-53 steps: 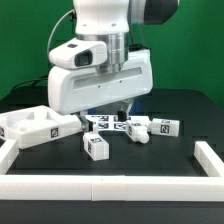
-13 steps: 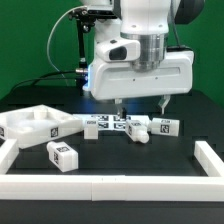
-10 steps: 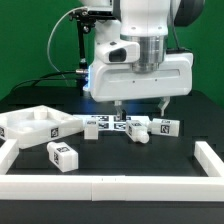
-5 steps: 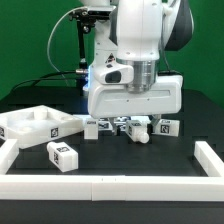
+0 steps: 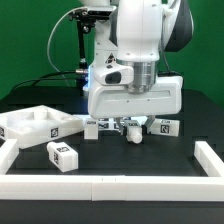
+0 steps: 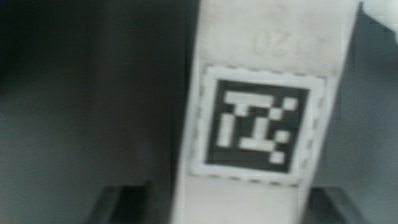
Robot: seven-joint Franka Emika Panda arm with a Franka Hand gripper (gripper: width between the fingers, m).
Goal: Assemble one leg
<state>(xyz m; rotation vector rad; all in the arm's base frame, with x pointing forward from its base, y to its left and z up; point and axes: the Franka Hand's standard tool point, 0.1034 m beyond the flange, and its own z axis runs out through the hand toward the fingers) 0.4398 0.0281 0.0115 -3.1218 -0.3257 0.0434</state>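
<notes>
Leg (image 6: 263,60): smooth white square post, checkered tag (image 6: 260,122), in a row of like posts (image 5: 166,125) on black table (image 5: 150,160). Gripper (image 5: 127,124) half hides it; fingers astride, pinching or not unclear. Rimmed panel (image 5: 30,125) exterior view's left

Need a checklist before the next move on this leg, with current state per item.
1. Leg centred between fingers: ok, per wrist view.
2. Gripper down at leg height: ok, per exterior view.
3. Fingers closed on leg: not yet, still closing.
4. Neighbouring legs clear of fingers: cannot tell, the hand hides the gaps.
5. Loose leg out of the way: ok, it lies apart from the row.
</notes>
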